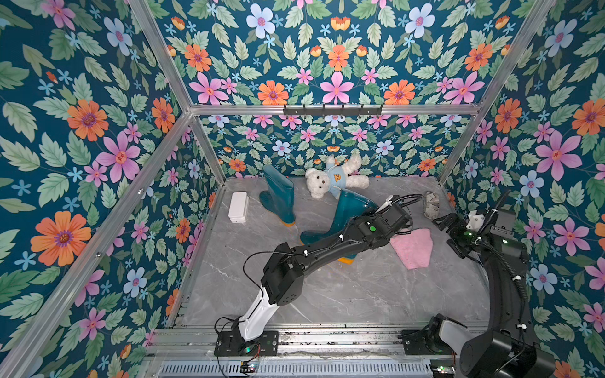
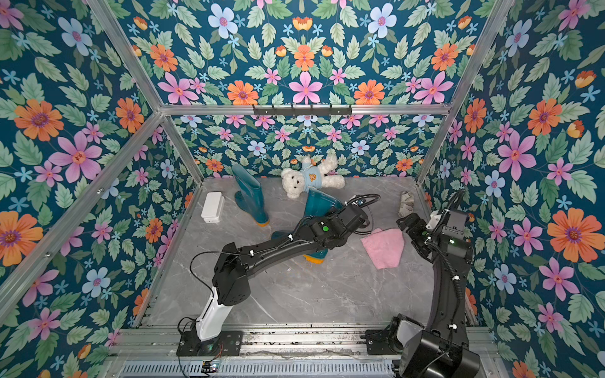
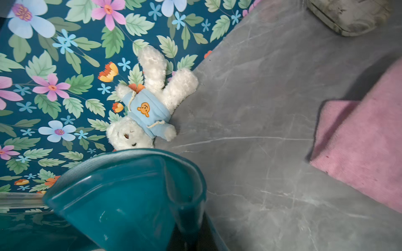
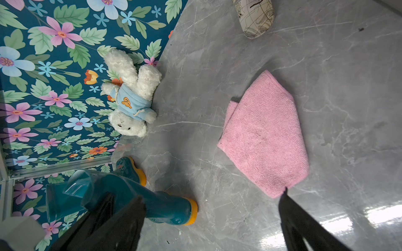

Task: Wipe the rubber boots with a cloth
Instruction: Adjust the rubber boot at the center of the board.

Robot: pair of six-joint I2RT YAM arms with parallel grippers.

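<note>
2 grippers: left gripper (image 1: pixel 383 205) clamped on the tilted boot (image 1: pixel 347 212), right gripper (image 1: pixel 447 234) wide open and empty beside the cloth (image 1: pixel 413 248).

This is looking like a robotics lab cell dressed as a home corner. Aluminium frame bars (image 1: pixel 229 109) are holding floral wallpaper panels (image 1: pixel 337 59) on three sides. A left arm (image 1: pixel 327 248) and a right arm (image 1: pixel 501 288) are standing bolted to a slotted metal rail (image 1: pixel 327 338). A grey marble-print counter (image 1: pixel 360 294) is carrying household props: a teddy bear (image 1: pixel 337 180) and rubber boots (image 1: pixel 278 196). A hook rack (image 1: pixel 332 111) is hanging on the back wall.
</note>
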